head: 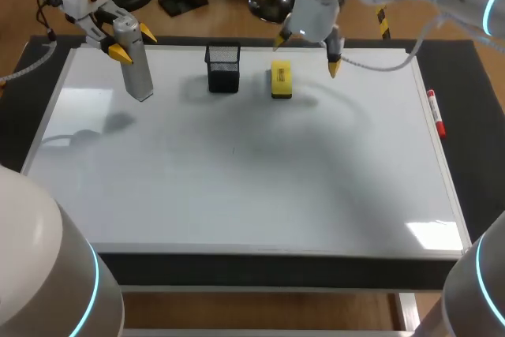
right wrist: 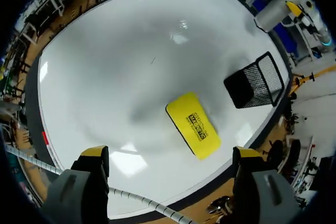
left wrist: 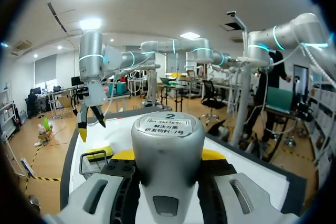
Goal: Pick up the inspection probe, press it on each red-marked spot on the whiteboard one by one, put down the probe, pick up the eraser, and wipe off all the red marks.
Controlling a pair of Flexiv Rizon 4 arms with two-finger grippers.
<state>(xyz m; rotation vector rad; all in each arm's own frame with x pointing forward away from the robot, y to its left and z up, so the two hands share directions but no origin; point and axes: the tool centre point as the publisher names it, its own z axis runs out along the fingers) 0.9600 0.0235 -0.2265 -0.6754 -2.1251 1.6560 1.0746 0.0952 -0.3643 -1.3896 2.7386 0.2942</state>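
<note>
The grey cylindrical inspection probe (head: 136, 65) hangs tilted over the far left corner of the whiteboard (head: 237, 179), my left gripper (head: 132, 43) shut on its upper part. In the left wrist view the probe (left wrist: 167, 145) fills the space between the yellow tips. The yellow eraser (head: 281, 80) lies flat on the board near its far edge. My right gripper (head: 306, 53) hovers open just above and behind it; in the right wrist view the eraser (right wrist: 192, 125) lies ahead of the wide-spread fingers (right wrist: 94, 156). I see no red marks on the board.
A black mesh basket (head: 223, 67) stands just left of the eraser. A red marker (head: 436, 114) lies along the board's right frame. A thin cable (right wrist: 131, 199) runs close under the right gripper.
</note>
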